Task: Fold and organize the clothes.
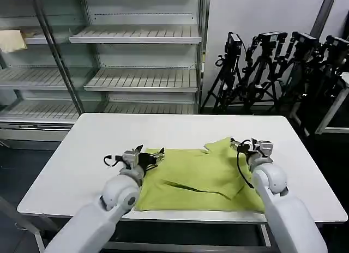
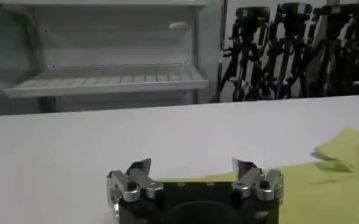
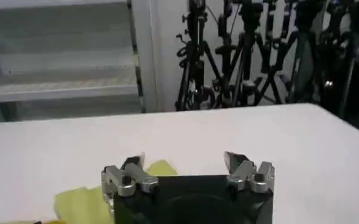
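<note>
- T-shirt (image 1: 199,179): lime yellow-green, lying partly folded on the near half of the white table (image 1: 82,155), between the two arms; a loose flap rises at its far right corner, and a diagonal crease crosses its middle.
- Left gripper (image 1: 148,157): poised over the shirt's far left corner, fingers spread apart and holding nothing; in the left wrist view the fingertips (image 2: 141,167) stand just above the fabric edge.
- Right gripper (image 1: 248,146): poised over the raised flap at the far right corner, jaws likewise apart and empty; the right wrist view shows green cloth under its one side and bare table beyond.
- Risk, uneven pinch: the right corner is bunched and layered, so a closing jaw may catch only the top layer, or several at once, and pull the fold askew.
- Risk, missed grasp: the left fingertips sit right at the hem; closing slightly off the edge would likely catch tabletop alone.
- Risk, unequal lift: should one side grip and the other slip, the shirt would probably twist and undo the existing crease.
- Risk, sliding: the near hem lies close to the table's front edge; a drag toward the robot could let cloth hang over.
- Background: shelving (image 1: 136,73) and tripods (image 1: 272,67) stand well apart from the work.
</note>
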`<state>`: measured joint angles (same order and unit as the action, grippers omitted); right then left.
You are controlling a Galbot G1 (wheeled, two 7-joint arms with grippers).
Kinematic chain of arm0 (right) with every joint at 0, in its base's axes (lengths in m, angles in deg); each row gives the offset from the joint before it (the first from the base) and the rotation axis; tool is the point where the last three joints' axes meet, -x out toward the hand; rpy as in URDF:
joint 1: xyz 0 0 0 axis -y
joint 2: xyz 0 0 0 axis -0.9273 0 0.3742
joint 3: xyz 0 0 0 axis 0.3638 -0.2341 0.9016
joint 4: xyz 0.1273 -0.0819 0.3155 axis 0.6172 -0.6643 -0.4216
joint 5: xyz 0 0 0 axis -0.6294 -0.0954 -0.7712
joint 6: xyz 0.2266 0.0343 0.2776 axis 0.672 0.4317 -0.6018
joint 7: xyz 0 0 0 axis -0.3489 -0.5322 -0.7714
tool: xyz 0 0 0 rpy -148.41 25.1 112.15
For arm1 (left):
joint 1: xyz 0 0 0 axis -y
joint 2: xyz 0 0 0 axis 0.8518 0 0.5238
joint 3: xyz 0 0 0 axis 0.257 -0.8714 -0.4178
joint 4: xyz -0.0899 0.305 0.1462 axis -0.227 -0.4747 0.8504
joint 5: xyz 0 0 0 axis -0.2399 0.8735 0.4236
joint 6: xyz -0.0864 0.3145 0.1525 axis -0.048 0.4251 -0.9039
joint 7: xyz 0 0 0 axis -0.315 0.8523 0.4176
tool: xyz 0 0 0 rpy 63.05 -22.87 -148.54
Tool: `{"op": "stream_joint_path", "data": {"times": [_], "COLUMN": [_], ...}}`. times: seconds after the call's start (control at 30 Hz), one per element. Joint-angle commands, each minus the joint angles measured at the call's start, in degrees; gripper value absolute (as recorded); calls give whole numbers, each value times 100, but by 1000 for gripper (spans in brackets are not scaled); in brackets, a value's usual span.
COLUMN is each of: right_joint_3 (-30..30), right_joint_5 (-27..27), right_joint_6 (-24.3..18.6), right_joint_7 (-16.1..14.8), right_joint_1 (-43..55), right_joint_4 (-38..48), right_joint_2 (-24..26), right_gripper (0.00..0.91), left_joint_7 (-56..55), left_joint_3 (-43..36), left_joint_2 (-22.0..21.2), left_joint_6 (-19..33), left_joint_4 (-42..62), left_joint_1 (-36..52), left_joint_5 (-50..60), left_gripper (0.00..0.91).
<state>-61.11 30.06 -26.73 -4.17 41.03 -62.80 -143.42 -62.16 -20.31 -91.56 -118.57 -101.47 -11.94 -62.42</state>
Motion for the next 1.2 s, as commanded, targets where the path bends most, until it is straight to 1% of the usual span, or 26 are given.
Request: {"op": "stream_joint_path", "data": {"times": [0.03,0.23,0.53,0.57,0.6,0.63,0.67,0.7,0.73,0.77,0.97,1.03,1.2], "right_joint_3": [-359,-413,-449,-449,-454,-463,-476,-489,-500,-499,-490,-481,-482], "right_joint_5": [-185,-175,-37,-10,15,22,33,45,44,41,-134,-204,-224], "right_joint_6": [7,5,1,0,0,0,-1,0,-1,0,4,6,1], "right_joint_7": [14,21,-4,-15,-21,-25,-33,-44,-51,-59,-46,-27,4], "right_joint_1": [703,844,878,863,844,835,819,803,781,773,665,622,505], "right_joint_4": [1154,1434,1674,1684,1687,1688,1686,1690,1701,1708,1827,1806,1664], "right_joint_2": [-235,-391,-546,-571,-593,-605,-613,-621,-627,-630,-646,-649,-641], "right_gripper": [907,907,897,806,625,524,312,141,40,0,0,0,0], "left_joint_7": [-113,-170,-239,-238,-236,-234,-231,-220,-209,-197,-173,-168,-165], "left_joint_3": [-532,-493,-564,-563,-559,-557,-555,-560,-567,-573,-551,-547,-522], "left_joint_2": [-211,-256,-176,-176,-177,-177,-176,-170,-161,-155,-112,-85,-49], "left_joint_6": [-12,-12,-13,-13,-12,-12,-12,-11,-11,-10,-10,-10,-10], "left_joint_4": [1007,1250,1377,1387,1383,1373,1355,1323,1303,1272,1200,1164,1102], "left_joint_1": [781,774,704,687,662,641,628,594,573,556,477,455,412], "left_joint_5": [-364,-360,-304,-306,-318,-334,-340,-344,-347,-347,-358,-368,-395], "left_gripper": [907,907,897,725,343,212,161,81,71,60,50,40,50]}}
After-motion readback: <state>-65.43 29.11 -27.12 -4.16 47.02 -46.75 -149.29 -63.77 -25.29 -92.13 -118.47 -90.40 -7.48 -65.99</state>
